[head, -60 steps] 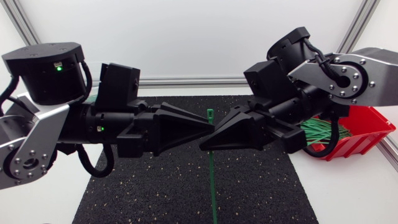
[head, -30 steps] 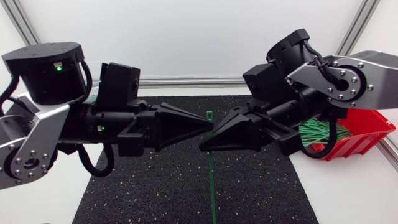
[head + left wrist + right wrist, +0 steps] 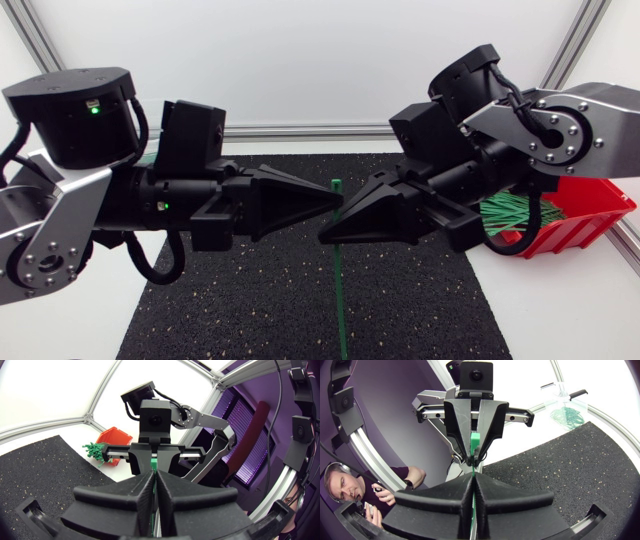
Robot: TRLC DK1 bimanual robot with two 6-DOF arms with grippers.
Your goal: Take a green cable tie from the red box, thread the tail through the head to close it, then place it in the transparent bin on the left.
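Overall light: bright and even from overhead in my head view; the white table point(image 3: 565, 310) comes close to washing out
Shadows: soft and faint on the black mat point(image 3: 250, 310) below my arms
Dark parts: left gripper point(image 3: 338, 203) and right gripper point(image 3: 322, 238) read as flat black, while the green cable tie point(image 3: 340, 300) stands out
Wrist views: white glare behind, straight lines bowed toward the edges, corners dark

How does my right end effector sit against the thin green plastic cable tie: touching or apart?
Touching. The right wrist view shows the thin green plastic cable tie clamped between both fingers of the right end effector.
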